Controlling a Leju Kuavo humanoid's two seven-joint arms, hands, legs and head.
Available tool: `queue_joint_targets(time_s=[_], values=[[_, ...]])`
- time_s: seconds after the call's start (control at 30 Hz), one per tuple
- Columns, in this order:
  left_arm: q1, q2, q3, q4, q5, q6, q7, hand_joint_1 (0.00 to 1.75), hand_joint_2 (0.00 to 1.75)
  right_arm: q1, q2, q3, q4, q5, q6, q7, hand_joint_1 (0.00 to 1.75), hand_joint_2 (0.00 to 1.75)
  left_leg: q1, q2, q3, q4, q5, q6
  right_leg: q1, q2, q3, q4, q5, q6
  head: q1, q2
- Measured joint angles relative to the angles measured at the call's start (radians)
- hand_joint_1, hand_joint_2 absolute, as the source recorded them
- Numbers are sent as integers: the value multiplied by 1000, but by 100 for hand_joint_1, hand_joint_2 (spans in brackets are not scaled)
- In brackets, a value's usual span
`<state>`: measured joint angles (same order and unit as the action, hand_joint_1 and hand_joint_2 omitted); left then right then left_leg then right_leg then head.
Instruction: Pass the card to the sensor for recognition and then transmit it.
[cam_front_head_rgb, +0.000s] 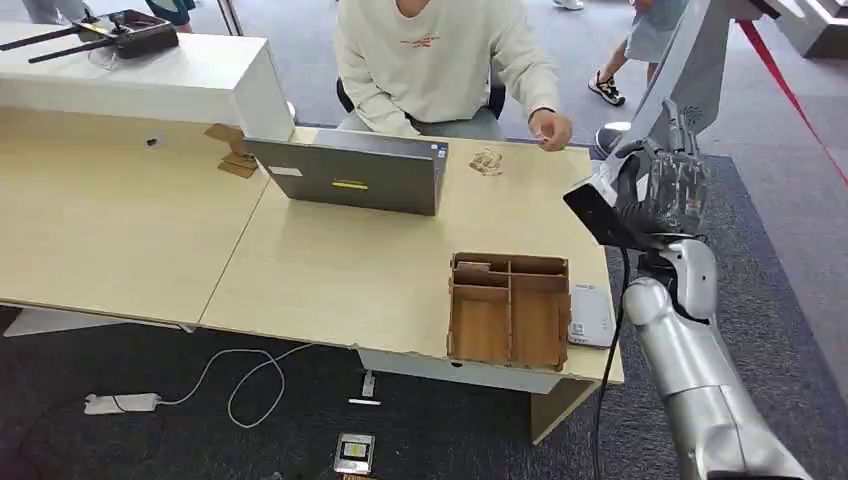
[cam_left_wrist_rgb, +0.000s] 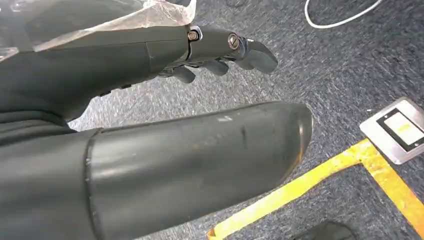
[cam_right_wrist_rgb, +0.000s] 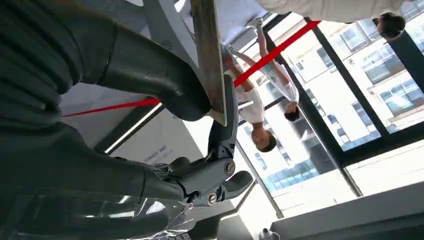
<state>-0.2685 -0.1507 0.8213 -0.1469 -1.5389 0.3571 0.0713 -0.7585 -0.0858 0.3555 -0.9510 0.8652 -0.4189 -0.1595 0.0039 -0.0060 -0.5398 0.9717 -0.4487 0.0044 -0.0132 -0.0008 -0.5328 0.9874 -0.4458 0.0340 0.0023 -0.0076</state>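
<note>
Head view taken from high, aimed forward and down across table (cam_front_head_rgb: 330, 270). Left wrist view set close behind left robot hand (cam_left_wrist_rgb: 220, 55), aimed down at carpet (cam_left_wrist_rgb: 345, 65). Right wrist view set close behind right robot hand (cam_right_wrist_rgb: 200, 150), aimed upward at windows (cam_right_wrist_rgb: 370, 75). Right robot hand (cam_front_head_rgb: 665, 190) shared with head view, at 3 o'clock.

The laptop (cam_front_head_rgb: 352, 172) sits upper centre on the desk (cam_front_head_rgb: 130, 230). The tray (cam_front_head_rgb: 509, 309) lies lower right, the sensor (cam_front_head_rgb: 590, 314) touching its right side.
</note>
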Motion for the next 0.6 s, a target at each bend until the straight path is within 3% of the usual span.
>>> queue_joint_targets(time_s=[0.23,0.6], values=[[-8,-6,-58,-7,0,-23,20,0,0,8,17,-5,12,29,12,3,175,175,0,0,-1,0,0,0,0,0,0,0,0,0,0,0],[-25,-19,-159,-19,0,-54,41,0,0,-91,166,45,198,138,40,-31,175,175,1,-1,-1,-1,0,-1,1,0,0,1,0,0,0,0]])
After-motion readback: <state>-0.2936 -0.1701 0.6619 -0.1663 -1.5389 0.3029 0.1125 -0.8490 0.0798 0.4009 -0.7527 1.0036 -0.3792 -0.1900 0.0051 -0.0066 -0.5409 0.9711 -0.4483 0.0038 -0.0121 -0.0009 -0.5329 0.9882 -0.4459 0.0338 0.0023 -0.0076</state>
